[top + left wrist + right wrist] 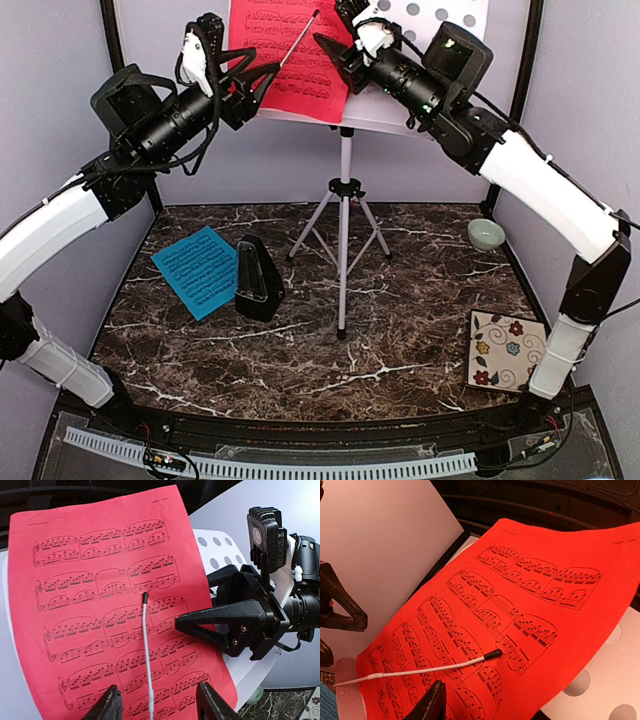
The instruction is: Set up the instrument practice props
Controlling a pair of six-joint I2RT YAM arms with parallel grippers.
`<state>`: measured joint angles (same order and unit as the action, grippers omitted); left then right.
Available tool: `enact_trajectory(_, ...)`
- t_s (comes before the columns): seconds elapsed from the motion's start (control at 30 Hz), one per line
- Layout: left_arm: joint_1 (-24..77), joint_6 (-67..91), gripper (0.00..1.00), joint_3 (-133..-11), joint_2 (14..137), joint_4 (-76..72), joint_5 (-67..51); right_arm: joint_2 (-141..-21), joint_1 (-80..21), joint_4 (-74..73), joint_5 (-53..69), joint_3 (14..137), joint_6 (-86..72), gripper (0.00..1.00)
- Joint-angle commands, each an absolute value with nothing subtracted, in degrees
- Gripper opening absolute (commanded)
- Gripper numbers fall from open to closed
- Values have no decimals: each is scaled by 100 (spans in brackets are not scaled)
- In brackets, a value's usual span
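Note:
The white tripod music stand [344, 215] stands at the back middle of the table. The red sheet-music page [285, 55] rests on its perforated desk [445, 14]. A thin white wire with a black tip [145, 640] lies across the page. My left gripper [264, 82] is open at the page's lower left, and the wire runs between its fingers [111, 706]. My right gripper [336, 47] is open at the page's right edge, one finger [215, 622] over the page. The cyan-blue page [200, 270] lies flat on the table's left. The black metronome [257, 280] stands beside it.
A small pale green bowl [486, 234] sits at the back right. A floral square tile [507, 350] lies at the front right. The stand's legs [341, 300] spread over the table's middle. Grey walls close in the sides and back.

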<state>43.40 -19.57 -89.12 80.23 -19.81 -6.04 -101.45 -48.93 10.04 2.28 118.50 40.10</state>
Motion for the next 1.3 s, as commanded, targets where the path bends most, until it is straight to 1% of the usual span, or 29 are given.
enact_trajectory(0.0,4359,-1814,54,-8683,7563,-1884,-151,-9652,-4931,1452,5,11575,3893,44)
enact_trajectory(0.07,4360,-1718,55,-8611,7405,-1732,143,-9537,-4931,1471,-39,11434,3795,43)
enact_trajectory(0.13,4360,-1570,55,-8619,7261,-1480,550,-9399,-4933,1565,-52,11234,3714,40)
enact_trajectory(0.23,4306,-1339,52,-9001,7217,-543,926,-9280,-4936,1601,-5,11014,3539,38)
enact_trajectory(0.37,3840,-465,52,-9689,7286,598,472,-9198,-4936,1617,-41,10757,3238,38)
enact_trajectory(0.43,3339,-14,52,-9771,7269,841,-99,-9174,-4932,1679,-148,10525,3050,39)
enact_trajectory(0.47,3161,77,52,-9801,7281,907,-373,-8970,-4931,1711,-185,10388,2919,39)
enact_trajectory(0.67,2615,236,51,-10228,7608,1275,-1085,-8696,-4931,1512,-357,9985,2312,40)
enact_trajectory(0.8,2440,436,55,-10090,7629,1321,-1138,-8539,-4941,1375,-622,9815,2067,45)
enact_trajectory(0.87,2210,779,58,-9705,7475,1231,-1220,-8378,-4939,1271,-609,9718,1847,48)
enact_trajectory(0.97,1705,1369,62,-8837,7176,1283,-1299,-8098,-4953,1055,-535,9546,1491,55)
enact_trajectory(1.07,1154,1893,69,-8019,6884,1473,-1451,-7835,-4956,710,-474,9399,1116,63)
enact_trajectory(1.1,1007,2028,71,-7768,6822,1578,-1413,-7765,-4957,592,-447,9344,1017,68)
enact_trajectory(1.17,692,2321,73,-7190,6694,1666,-1423,-7610,-4970,414,-383,9188,788,78)
enact_trajectory(1.2,515,2502,74,-6895,6630,1654,-1440,-7538,-4989,329,-337,9099,697,81)
enact_trajectory(1.27,101,2907,74,-6232,6470,1454,-1544,-7387,-5028,207,-300,8878,558,85)
